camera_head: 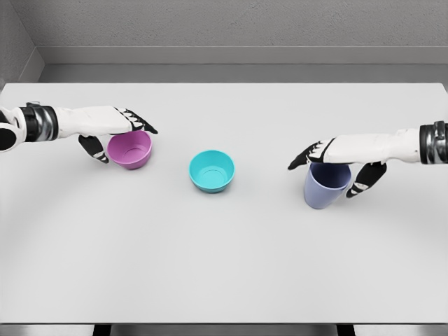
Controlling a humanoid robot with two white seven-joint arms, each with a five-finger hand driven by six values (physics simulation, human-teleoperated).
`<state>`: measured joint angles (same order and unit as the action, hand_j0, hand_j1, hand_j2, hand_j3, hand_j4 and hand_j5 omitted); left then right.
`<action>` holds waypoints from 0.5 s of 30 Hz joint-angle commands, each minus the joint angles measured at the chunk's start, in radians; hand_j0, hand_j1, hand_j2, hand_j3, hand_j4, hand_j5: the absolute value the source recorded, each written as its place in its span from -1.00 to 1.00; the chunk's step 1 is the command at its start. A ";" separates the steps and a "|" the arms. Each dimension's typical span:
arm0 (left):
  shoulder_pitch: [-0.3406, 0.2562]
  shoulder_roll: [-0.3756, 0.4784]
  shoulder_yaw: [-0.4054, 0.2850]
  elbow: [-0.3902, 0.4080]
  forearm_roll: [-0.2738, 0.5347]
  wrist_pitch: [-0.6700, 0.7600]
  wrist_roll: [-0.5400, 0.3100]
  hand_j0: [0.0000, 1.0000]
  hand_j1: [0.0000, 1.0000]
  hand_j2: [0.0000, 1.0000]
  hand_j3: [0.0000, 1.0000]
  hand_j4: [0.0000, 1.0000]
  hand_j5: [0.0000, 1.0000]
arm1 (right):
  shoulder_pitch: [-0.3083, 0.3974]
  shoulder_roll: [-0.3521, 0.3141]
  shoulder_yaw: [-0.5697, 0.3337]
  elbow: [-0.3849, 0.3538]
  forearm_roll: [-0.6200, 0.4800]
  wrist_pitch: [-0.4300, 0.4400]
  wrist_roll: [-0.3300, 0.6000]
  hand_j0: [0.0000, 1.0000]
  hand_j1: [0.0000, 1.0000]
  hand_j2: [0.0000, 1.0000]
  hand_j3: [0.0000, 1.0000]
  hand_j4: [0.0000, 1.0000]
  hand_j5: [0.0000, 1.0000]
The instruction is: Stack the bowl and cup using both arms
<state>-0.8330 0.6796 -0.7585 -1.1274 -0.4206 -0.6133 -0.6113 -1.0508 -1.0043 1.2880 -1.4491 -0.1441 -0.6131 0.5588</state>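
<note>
Nothing is stacked yet. Three vessels stand apart on the white bench (224,273), each on its own patch of the surface.

The teal bowl (211,170) sits alone near the middle of the bench, upright and open to the top, with no hand near it. It looks like the base the other two are meant to go into, though that is a judgement from the layout.

Toward the left edge of the bench, the left hand (112,133) is at the purple bowl (130,149). Its fingers lie over the bowl's rim and the thumb drops down the outer wall on the left, but it is still open around the bowl, not gripping it. The bowl seems tipped a little toward the viewer; it has not been lifted from the surface.

Toward the right edge, the right hand (336,162) is likewise open over the lilac cup (326,185): fingers across the rim, thumb down the right side of the wall. The cup leans slightly and seems still on the bench.

So the grasping step is still to come on both sides. Left to do: grasp and lift both pieces, bring one to the teal bowl and set it inside, then nest the other on top, and let go. The two arms will have to take turns over the middle to avoid meeting there.
</note>
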 commanded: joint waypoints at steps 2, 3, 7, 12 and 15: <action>0.000 -0.003 0.001 0.005 0.005 0.002 0.000 1.00 1.00 1.00 1.00 1.00 1.00 | 0.000 0.000 -0.001 0.000 -0.006 0.002 0.001 1.00 1.00 1.00 1.00 1.00 1.00; 0.000 -0.005 0.001 0.005 0.005 0.002 0.000 1.00 1.00 1.00 1.00 1.00 1.00 | 0.000 -0.002 -0.001 0.000 -0.006 0.002 0.001 1.00 1.00 1.00 1.00 1.00 1.00; 0.002 -0.005 -0.001 0.006 0.003 0.002 0.000 1.00 1.00 1.00 1.00 1.00 1.00 | 0.000 -0.005 -0.001 0.001 -0.006 0.002 0.001 1.00 1.00 1.00 1.00 1.00 1.00; 0.002 -0.017 0.001 0.035 -0.014 0.002 0.000 1.00 1.00 1.00 1.00 1.00 1.00 | 0.000 -0.007 0.002 0.001 -0.006 0.002 0.001 1.00 1.00 1.00 1.00 1.00 1.00; 0.002 -0.031 0.001 0.037 -0.015 0.002 0.000 1.00 1.00 1.00 1.00 1.00 1.00 | -0.002 -0.013 0.002 0.001 -0.006 0.002 0.001 1.00 1.00 1.00 1.00 1.00 1.00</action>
<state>-0.8314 0.6549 -0.7591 -1.0960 -0.4367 -0.6134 -0.6113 -1.0523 -1.0141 1.2906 -1.4478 -0.1436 -0.6132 0.5600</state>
